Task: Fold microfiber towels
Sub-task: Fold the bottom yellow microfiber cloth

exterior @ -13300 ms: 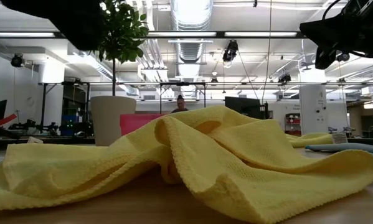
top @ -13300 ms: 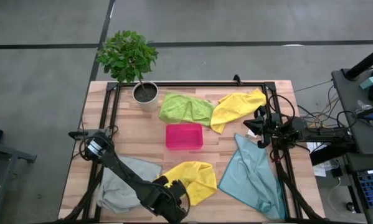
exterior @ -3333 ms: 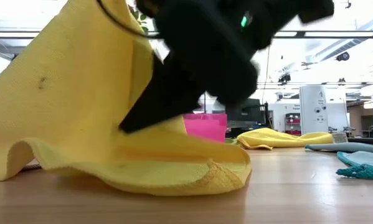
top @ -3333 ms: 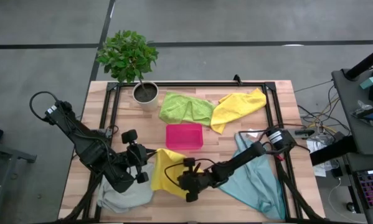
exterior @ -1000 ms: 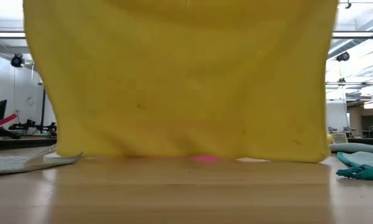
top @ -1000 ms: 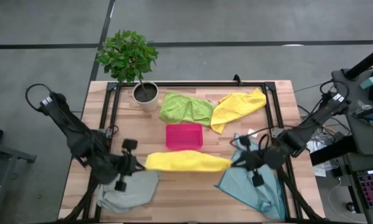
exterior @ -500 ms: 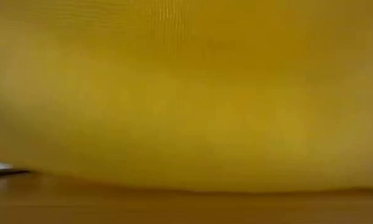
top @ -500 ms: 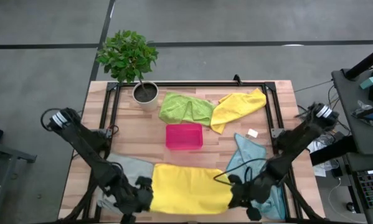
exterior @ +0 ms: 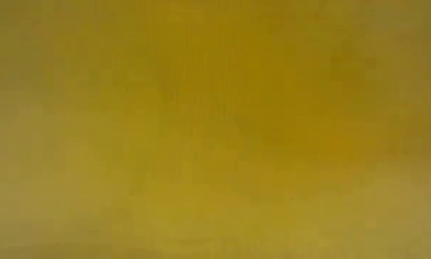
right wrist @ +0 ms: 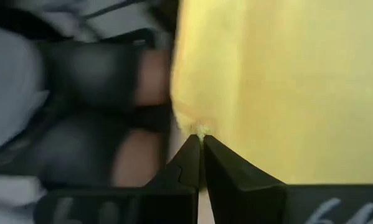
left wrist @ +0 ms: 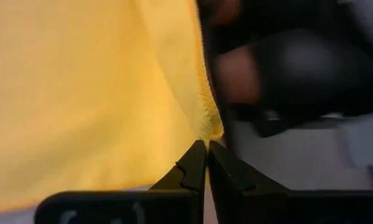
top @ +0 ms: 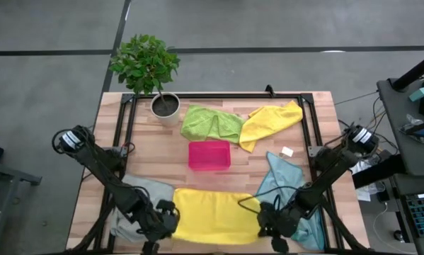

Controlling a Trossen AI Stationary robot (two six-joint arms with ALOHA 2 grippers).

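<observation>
— Where did we find the yellow towel (top: 215, 214)?

— Spread flat along the near edge of the surface (top: 268, 170), between our two hands. A second yellow towel (top: 270, 120) lay bunched toward the far right corner, touching the lime green towel (top: 210, 122) beside it.

— And how were the hands?

— Our left hand (top: 166, 221) was pressed together on the left edge of the spread yellow towel; in the left wrist view the fingers (left wrist: 192, 167) pinched its hem. Our right hand (top: 266, 221) pinched the opposite edge the same way, the fingers (right wrist: 189, 159) meeting on the yellow hem.

— The other towels?

— The grey towel (top: 146, 191) sat at the near left corner, partly under our left arm and touching the spread towel. The teal-blue towel (top: 279, 173) lay along the right edge, partly under our right arm. The pink tray (top: 209, 155) was at the middle of the surface, and the potted plant (top: 149, 69) stood at the far left corner.

— The low view?

— Nothing but yellow cloth filling it.
</observation>
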